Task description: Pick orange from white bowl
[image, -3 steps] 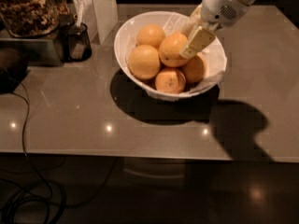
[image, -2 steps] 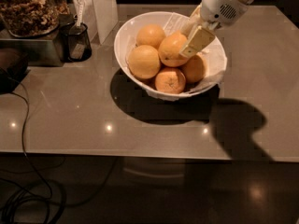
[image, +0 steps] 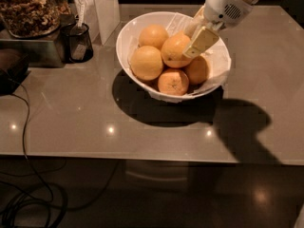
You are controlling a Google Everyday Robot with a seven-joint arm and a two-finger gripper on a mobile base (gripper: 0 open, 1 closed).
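Observation:
The white bowl (image: 122, 42), lined with crinkled white paper, stands on the grey table at the back centre and holds several oranges. The largest orange (image: 173, 49) lies on top of the pile, right of centre. My gripper (image: 189, 42) reaches down into the bowl from the upper right. Its cream near finger (image: 202, 41) lies against the right side of that orange and the other finger sits behind it. The gripper is opening at the orange, which still rests on the pile. A smaller orange with a dark stem scar (image: 173, 81) lies at the bowl's front.
A glass jar of nuts (image: 28, 8) stands at the back left on a dark appliance. Next to it are a black mesh cup (image: 78, 42) and a white box (image: 107, 8). Black cables (image: 23, 132) hang over the table's left front edge (image: 118, 156).

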